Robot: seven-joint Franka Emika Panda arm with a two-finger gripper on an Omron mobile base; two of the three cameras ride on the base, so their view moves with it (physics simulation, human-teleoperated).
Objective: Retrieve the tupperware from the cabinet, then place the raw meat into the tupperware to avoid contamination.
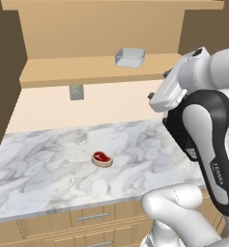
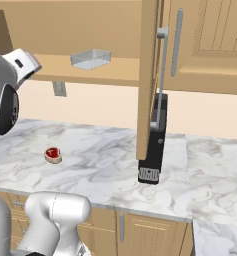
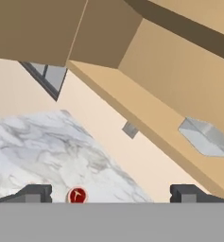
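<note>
The cabinet stands open above the counter. The tupperware, a shallow pale grey box, rests on its wooden shelf; it also shows in the right base view and at the right of the hand view. The raw meat, a small red slice with a pale rim, lies on the marble counter, also seen from the right and low in the hand view. My gripper is open with nothing between its fingers. It hangs in the air right of the shelf, short of the tupperware and well above the meat.
The open cabinet door with its grey bar handle juts out over the counter. A black coffee machine stands under it. A wall outlet sits below the shelf. Drawers run under the counter's front edge.
</note>
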